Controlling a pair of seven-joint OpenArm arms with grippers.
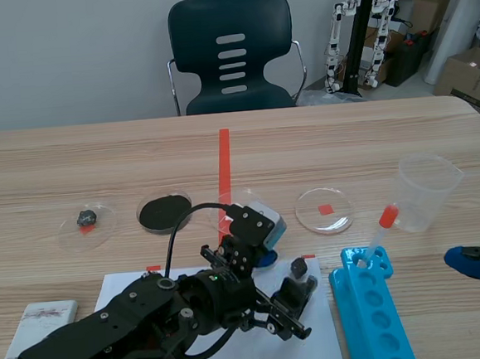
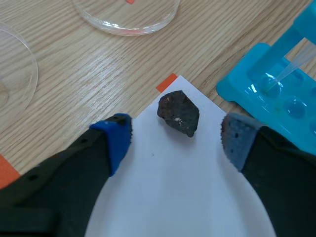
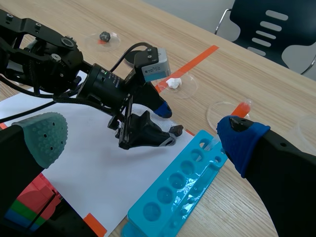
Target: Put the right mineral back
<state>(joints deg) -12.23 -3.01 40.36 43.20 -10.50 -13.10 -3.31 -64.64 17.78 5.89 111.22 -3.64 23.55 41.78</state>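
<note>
A dark lumpy mineral (image 2: pixel 178 113) lies on the corner of a white paper sheet (image 2: pixel 173 197), next to an orange tape mark. My left gripper (image 2: pixel 175 140) is open and low over the sheet, and the mineral (image 1: pixel 298 267) sits just ahead of the gap between its blue and grey pads, untouched. An empty petri dish (image 1: pixel 324 209) with a red mark under it stands further ahead. My right gripper (image 3: pixel 143 133) is open and holds nothing; it hovers at the table's right side (image 1: pixel 479 262), looking down on the left gripper (image 3: pixel 165 123) and the mineral (image 3: pixel 176 130).
A blue tube rack (image 1: pixel 371 310) with a red-bulbed pipette (image 1: pixel 384 218) lies right of the sheet, and a clear plastic cup (image 1: pixel 426 188) stands behind it. To the left are dishes with black powder (image 1: pixel 164 210), a dark stone (image 1: pixel 87 217) and a white lump (image 3: pixel 173 82). A flat box (image 1: pixel 43 320) lies front left.
</note>
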